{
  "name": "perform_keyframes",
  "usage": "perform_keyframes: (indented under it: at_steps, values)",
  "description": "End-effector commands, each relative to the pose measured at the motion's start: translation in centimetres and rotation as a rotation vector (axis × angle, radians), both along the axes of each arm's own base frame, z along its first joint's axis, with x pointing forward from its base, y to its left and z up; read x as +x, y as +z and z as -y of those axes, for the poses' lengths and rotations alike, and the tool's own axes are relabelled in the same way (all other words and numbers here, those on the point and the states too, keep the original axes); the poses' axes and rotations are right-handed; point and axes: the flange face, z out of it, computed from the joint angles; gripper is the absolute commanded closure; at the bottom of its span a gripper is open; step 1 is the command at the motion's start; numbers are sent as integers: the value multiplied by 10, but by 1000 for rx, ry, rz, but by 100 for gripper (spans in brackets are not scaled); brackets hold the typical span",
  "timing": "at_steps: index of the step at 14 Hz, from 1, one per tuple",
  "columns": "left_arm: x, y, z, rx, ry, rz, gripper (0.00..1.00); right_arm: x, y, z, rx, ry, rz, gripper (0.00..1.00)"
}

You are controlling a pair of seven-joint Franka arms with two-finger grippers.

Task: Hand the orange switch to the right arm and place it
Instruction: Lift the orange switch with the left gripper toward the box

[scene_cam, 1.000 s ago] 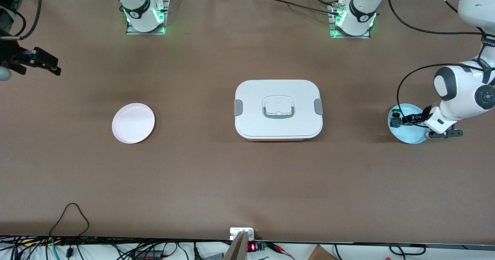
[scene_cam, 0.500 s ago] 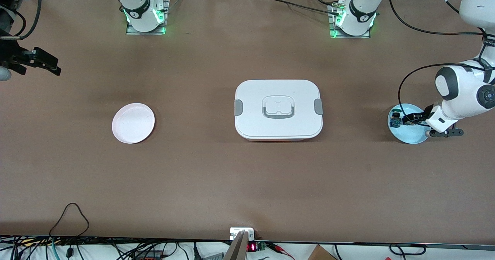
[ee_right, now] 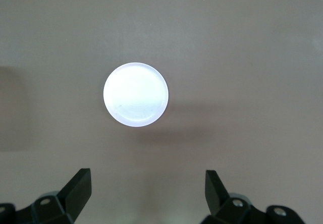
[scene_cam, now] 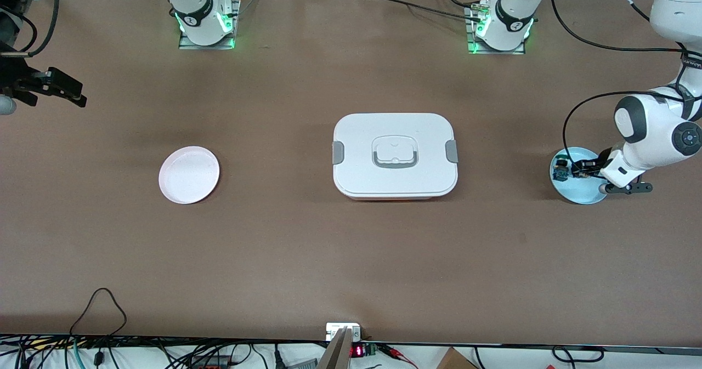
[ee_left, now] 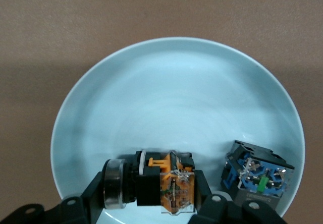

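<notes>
Waiting at the frame's left edge: right gripper, jaws spread wide, holding nothing. Left of centre: pink plate. Centre: white lidded box. Right edge: blue plate, bearing blue-and-green switch and orange switch, the latter between the closing left gripper fingers.

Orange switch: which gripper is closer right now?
Left. The left gripper is down in the blue plate with its fingers on either side of the orange switch. The right gripper waits open, high over the table at the right arm's end.
</notes>
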Motion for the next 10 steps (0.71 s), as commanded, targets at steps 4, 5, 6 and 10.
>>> perform_keyframes:
  at_steps: [4, 5, 6, 10]
  values:
    - [52, 107, 3, -21, -104, 8, 76, -2, 3, 1, 12, -21, -4, 0]
    - [65, 129, 15, -38, -170, -2, 76, -2, 3, 1, 12, -21, -4, 0]
    - [77, 152, 27, -60, -245, -5, 76, -2, 3, 1, 12, -20, -4, 0]
    - [95, 198, 103, -290, -549, -11, 78, -2, 3, 1, 13, -13, -6, 0]
